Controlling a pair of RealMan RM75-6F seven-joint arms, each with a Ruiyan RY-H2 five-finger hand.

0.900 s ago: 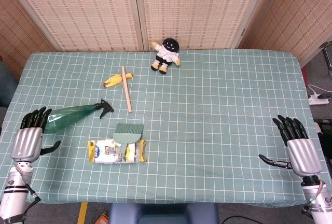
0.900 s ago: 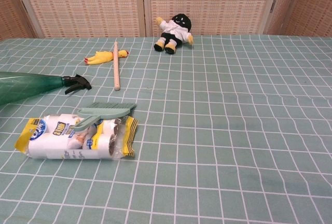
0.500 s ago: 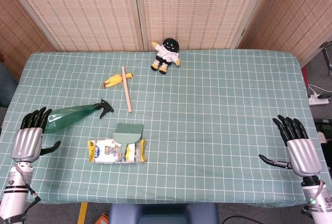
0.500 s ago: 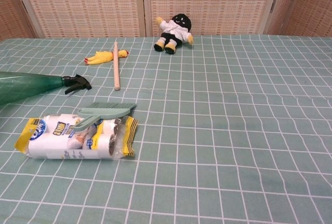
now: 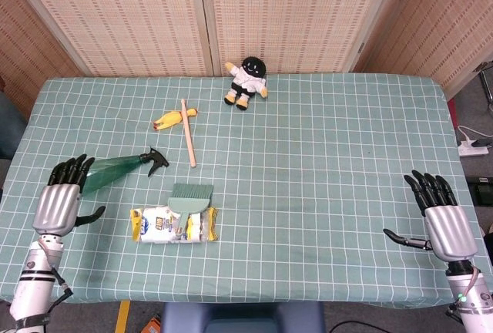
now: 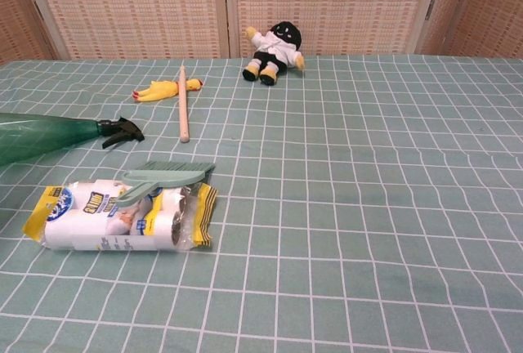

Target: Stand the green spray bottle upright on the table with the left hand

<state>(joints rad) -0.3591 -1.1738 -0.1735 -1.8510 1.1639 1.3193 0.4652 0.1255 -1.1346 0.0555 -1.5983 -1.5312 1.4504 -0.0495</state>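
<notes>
The green spray bottle [image 5: 115, 169] lies on its side at the table's left, black nozzle [image 5: 156, 160] pointing right; the chest view shows the green spray bottle [image 6: 45, 137] at its left edge. My left hand [image 5: 60, 203] hovers over the bottle's base end, fingers spread, holding nothing, and covers the bottle's bottom. My right hand [image 5: 447, 226] rests open near the table's front right corner, far from the bottle. Neither hand appears in the chest view.
A pack of white rolls [image 5: 172, 225] with a green brush [image 5: 188, 202] on it lies just in front of the bottle's nozzle. A wooden stick [image 5: 188, 132], a yellow rubber chicken [image 5: 171, 119] and a plush doll [image 5: 246, 82] lie further back. The table edge [image 5: 231, 301] runs along the front.
My left hand has moved right and slightly forward, now overlapping the bottle's base. The bottle and the right hand have not moved.
</notes>
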